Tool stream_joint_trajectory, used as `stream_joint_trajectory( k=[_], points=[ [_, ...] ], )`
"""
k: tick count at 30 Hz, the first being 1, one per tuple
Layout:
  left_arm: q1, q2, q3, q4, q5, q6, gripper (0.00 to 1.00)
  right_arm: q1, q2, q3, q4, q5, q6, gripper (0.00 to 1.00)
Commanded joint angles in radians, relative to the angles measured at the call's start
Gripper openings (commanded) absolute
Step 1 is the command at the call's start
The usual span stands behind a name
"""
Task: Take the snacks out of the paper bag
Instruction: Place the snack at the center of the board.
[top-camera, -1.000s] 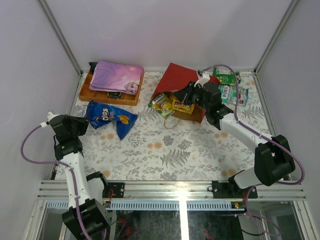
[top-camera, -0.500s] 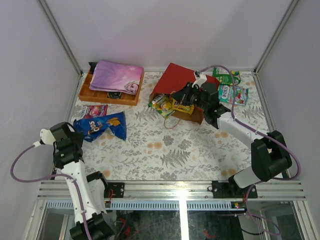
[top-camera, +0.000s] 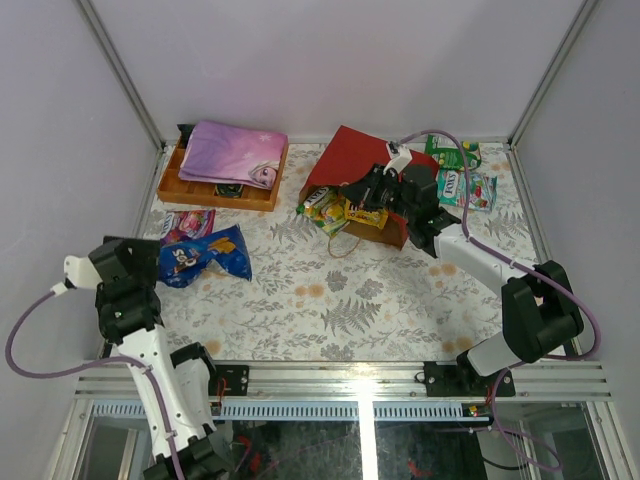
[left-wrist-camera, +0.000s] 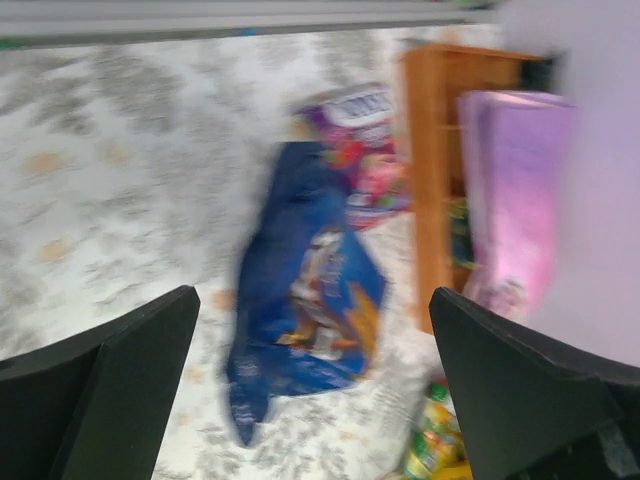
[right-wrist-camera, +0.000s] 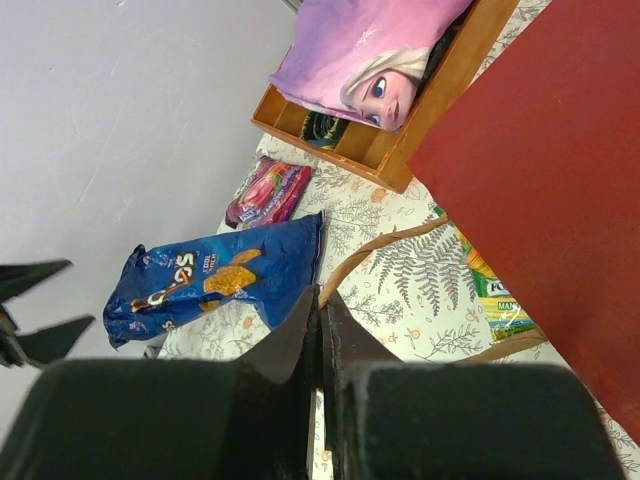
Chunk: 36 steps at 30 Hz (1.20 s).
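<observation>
Reading upside down in the right wrist view, part of the Doritos logo marks the blue bag (top-camera: 205, 257). It is dropping at 9 o'clock onto the table (top-camera: 330, 300), long axis running 9 to 3. Above it the left gripper (left-wrist-camera: 312, 296) hangs released, not touching. At 1 o'clock the red paper bag (top-camera: 352, 160) lies with its mouth toward 6 and yellow-green packets (top-camera: 338, 212) spilling out; there the right gripper (right-wrist-camera: 320, 300) sits clenched.

Blurry Doritos bag (left-wrist-camera: 305, 300), left wrist view

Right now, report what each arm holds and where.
Left gripper: nothing, jaws open. Right gripper: jaws shut by the paper bag; any hold cannot be told.
</observation>
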Motion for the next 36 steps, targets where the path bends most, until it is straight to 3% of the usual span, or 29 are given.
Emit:
stream_joint_trajectory(
  k=[1,3,4,9,12,14,18,24,28,32,36],
  points=[
    [0.005,0.045,0.088,0.333,0.468,0.118,1.0,0.008,-0.04,0.018,0.027,-0.003,-0.017,0.0],
    [-0.009,0.129,0.102,0.423,0.746,0.116,1.0,0.009,-0.04,0.028,0.018,-0.003,-0.02,0.0],
    [-0.035,0.175,0.121,0.423,0.804,0.136,1.0,0.008,-0.04,0.034,0.014,-0.004,-0.018,0.0],
    [-0.291,0.229,0.128,0.411,0.634,0.225,1.0,0.009,-0.039,0.049,0.003,-0.012,-0.014,0.0],
    [-0.34,0.249,0.026,0.521,0.67,0.163,1.0,0.009,-0.034,0.056,-0.002,-0.012,-0.011,0.0],
    [-0.338,0.283,-0.051,0.569,0.662,0.118,1.0,0.008,-0.033,0.062,-0.008,-0.016,-0.012,0.0],
    [-0.312,0.329,-0.183,0.575,0.483,0.078,1.0,0.009,-0.037,0.065,-0.034,-0.007,-0.026,0.0],
    [-0.087,0.4,-0.397,0.712,0.38,-0.003,1.0,0.008,-0.037,0.077,-0.079,0.004,-0.058,0.0],
    [-0.002,0.452,-0.381,0.703,0.383,0.009,1.0,0.009,-0.04,0.09,-0.108,0.013,-0.084,0.0],
    [0.0,0.364,-0.342,0.678,0.357,-0.012,1.0,0.009,-0.037,0.095,-0.105,0.009,-0.082,0.0],
    [-0.042,0.261,-0.267,0.714,0.459,0.015,0.98,0.009,-0.028,0.098,-0.092,0.0,-0.069,0.0]
  ],
)
